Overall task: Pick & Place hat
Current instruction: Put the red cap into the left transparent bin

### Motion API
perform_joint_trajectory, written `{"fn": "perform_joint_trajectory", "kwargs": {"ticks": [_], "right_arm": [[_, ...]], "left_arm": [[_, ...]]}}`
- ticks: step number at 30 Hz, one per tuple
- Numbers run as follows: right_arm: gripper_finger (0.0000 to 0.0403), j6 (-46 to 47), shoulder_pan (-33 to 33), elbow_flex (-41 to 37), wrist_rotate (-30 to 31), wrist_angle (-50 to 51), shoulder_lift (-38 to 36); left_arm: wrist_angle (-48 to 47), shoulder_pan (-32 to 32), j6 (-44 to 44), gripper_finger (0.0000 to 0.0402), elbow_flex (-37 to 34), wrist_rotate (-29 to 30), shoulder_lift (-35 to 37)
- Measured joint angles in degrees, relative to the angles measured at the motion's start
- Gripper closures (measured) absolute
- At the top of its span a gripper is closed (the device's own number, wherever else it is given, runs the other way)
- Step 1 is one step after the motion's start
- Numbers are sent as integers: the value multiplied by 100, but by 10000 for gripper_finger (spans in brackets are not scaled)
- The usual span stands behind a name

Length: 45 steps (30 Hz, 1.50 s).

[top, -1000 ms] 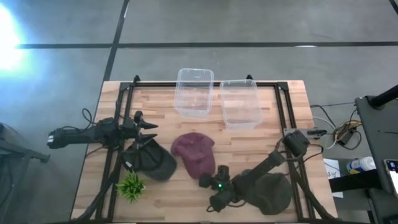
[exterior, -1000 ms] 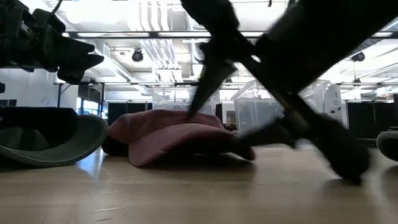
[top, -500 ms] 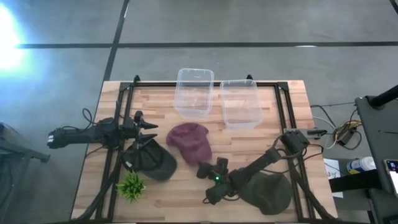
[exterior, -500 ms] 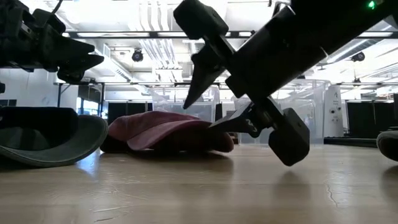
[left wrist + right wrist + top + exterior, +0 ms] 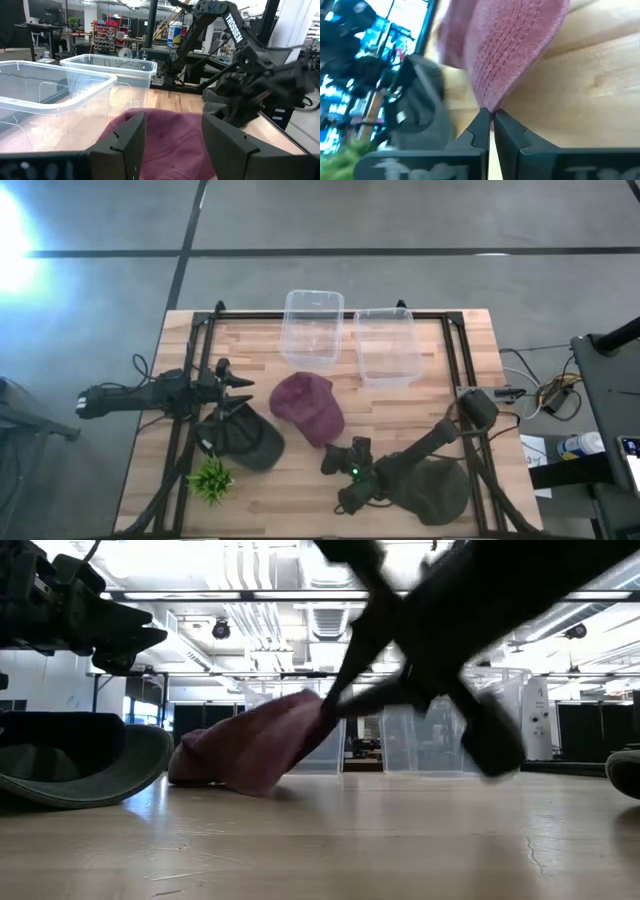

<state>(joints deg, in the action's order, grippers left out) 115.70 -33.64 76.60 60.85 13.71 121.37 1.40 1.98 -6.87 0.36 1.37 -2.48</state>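
A maroon hat [image 5: 307, 408] lies mid-table, its crown [image 5: 205, 762] on the wood and its brim tipped up. My right gripper [image 5: 333, 450] is at the brim's near end, shut on it; the right wrist view shows the stitched brim [image 5: 515, 55] running away from the fingertips. My left gripper [image 5: 245, 385] hovers open at the table's left, above a dark green hat [image 5: 245, 438], and looks across at the maroon hat [image 5: 172, 142]. My right gripper pinches the brim's near edge [image 5: 491, 106] between its two fingertips [image 5: 481, 122], which stand closed together. It comes from the table's near right, slanting down. The brim end [image 5: 318, 708] is raised off the table while the crown rests on the wood, so the hat tilts.
Two clear plastic bins [image 5: 312, 328] [image 5: 388, 345] stand side by side at the far edge. A small green plant [image 5: 211, 478] sits near left. Another dark hat [image 5: 435, 485] lies under the right arm at near right.
My right gripper has pushed toward the far left against the maroon hat, sliding it a little that way, then shut on the brim and risen. The brim end has come up off the table while the crown has stayed down.
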Motion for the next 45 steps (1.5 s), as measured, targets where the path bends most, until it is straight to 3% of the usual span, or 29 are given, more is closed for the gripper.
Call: {"fn": "perform_joint_trajectory", "kwargs": {"ticks": [10, 15, 18, 20, 23, 27, 30, 34, 40, 45], "right_arm": [[394, -3605, -407, 2, 904, -63, -1932], [396, -5329, -295, 11, 1629, -74, -2971], [396, -6039, -38, 10, 1603, -63, -3518], [395, -6373, 172, -8, 1067, -51, -3824], [395, -6452, 452, -140, -409, 175, -4113], [384, -5453, 764, -331, -2401, 1493, -4052], [353, -5155, 940, -606, -3293, 1969, -3749], [290, -5787, 1198, -868, -4449, 1520, -3220], [206, -7030, 1802, -879, -5482, 1098, -2391], [181, -7669, 2470, -866, -6019, 1078, -1974]], "left_arm": [[0, 2, 0, 213, -1, -1, 0], [1, -1, 0, 213, -2, 2, 0], [1, 1, 0, 213, -1, -2, 0], [1, 1, 0, 213, 0, -2, 0], [1, -1, 0, 213, 0, 0, 0], [1, -1, 0, 213, -1, 0, 0], [1, -1, 0, 213, 0, 0, 0], [-2, 1, 0, 213, 0, -1, 0], [0, 0, 0, 213, 0, 0, -7], [1, 1, 0, 213, -1, 0, -19]]}}
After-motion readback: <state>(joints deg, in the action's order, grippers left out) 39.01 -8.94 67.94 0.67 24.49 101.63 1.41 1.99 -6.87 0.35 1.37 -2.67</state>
